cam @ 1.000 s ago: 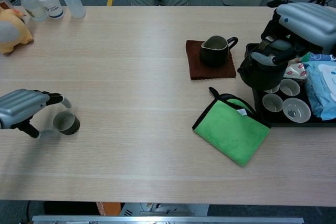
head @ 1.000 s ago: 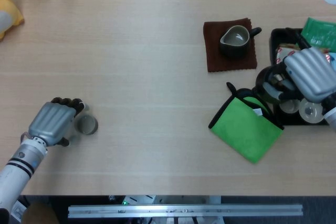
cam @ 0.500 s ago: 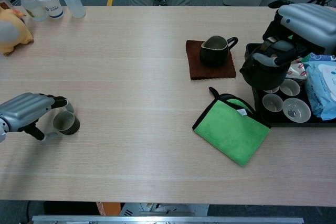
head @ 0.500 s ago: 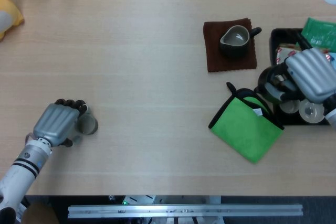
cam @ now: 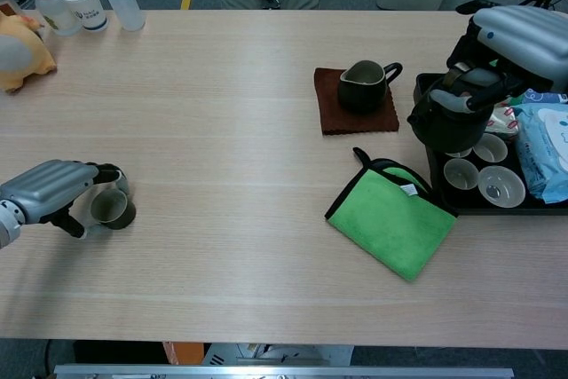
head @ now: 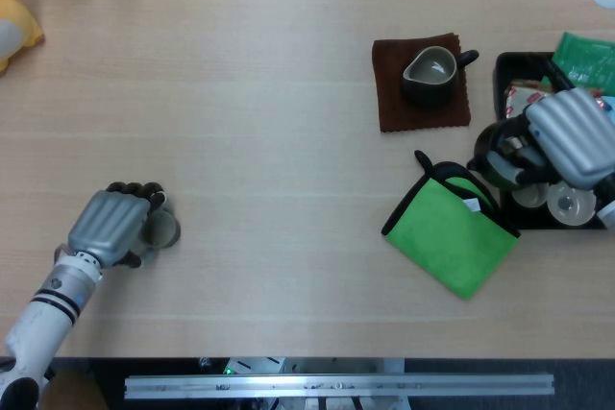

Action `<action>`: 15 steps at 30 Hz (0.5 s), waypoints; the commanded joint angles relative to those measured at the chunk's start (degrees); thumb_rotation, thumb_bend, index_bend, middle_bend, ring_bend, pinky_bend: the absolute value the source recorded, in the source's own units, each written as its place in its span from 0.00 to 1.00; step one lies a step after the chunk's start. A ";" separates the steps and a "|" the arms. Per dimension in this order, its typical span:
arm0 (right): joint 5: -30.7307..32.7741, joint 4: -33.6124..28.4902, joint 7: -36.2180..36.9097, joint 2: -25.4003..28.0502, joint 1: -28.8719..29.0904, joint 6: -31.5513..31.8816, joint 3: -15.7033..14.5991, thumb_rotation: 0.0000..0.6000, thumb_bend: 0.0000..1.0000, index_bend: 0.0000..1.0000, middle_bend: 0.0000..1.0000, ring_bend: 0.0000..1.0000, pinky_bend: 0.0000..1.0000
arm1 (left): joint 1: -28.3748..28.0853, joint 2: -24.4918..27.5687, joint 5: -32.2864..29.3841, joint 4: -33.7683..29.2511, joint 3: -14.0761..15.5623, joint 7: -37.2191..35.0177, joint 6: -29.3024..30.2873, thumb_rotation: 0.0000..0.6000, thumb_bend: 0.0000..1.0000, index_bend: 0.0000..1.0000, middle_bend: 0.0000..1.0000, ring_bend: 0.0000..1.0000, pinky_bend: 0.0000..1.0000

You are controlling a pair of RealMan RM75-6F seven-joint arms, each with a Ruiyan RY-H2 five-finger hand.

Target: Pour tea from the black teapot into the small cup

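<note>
Light wood-grain table fills both views. Right edge: black rectangular tray holding small white cups and packets. Lower right of centre: green cloth with black trim, lying flat, its upper corner touching the tray's near edge. Upper right of centre: dark brown square mat with a dark pitcher-style cup sitting on it.

Black round teapot: at the right of the frame, over the tray's left edge, in the grip of the right hand, whose fingers are wrapped about the handle and lid area. It looks lifted clear of the tray, though contact underneath cannot be told. Spout not tipped toward anything.

Small dark olive cup: lower left of the frame, upright on the table, well apart from the teapot. Left hand has its fingers curled round the cup's far and left side; head view shows the same wrap, but it is not yet holding the cup. Cup interior shows no visible tea.

Progress, as judged: teapot grasped, cup not yet, nothing poured. Left to do: grasp the cup, bring pot and cup together across the table's width, tilt, fill.
</note>
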 commanded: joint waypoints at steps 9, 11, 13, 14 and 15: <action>-0.16 -0.03 0.29 0.16 -0.12 0.03 0.14 0.87 0.32 1.00 0.91 0.86 0.00 | -0.72 -0.45 0.63 -0.07 -0.87 -2.13 0.28 1.00 0.27 0.36 0.22 0.21 0.21; -0.12 -0.05 0.38 0.19 -0.08 0.01 0.25 0.88 0.32 1.00 0.91 0.86 0.00 | -1.02 -0.24 0.63 -0.41 -0.98 -2.06 0.07 1.00 0.27 0.36 0.22 0.21 0.21; -0.15 -0.13 0.54 0.27 -0.06 -0.02 0.33 0.88 0.32 1.00 0.91 0.86 0.00 | -1.64 0.04 0.49 -1.08 -1.26 -1.83 -0.44 1.00 0.27 0.36 0.22 0.21 0.21; -0.18 -0.21 0.59 0.35 -0.07 -0.01 0.36 0.88 0.32 1.00 0.91 0.86 0.00 | -2.03 0.08 0.30 -1.40 -1.46 -1.64 -0.78 1.00 0.27 0.36 0.22 0.21 0.21; -0.19 -0.31 0.61 0.43 -0.08 -0.01 0.37 0.88 0.32 1.00 0.91 0.86 0.00 | -2.36 0.06 0.14 -1.65 -1.65 -1.45 -1.05 1.00 0.27 0.36 0.22 0.21 0.21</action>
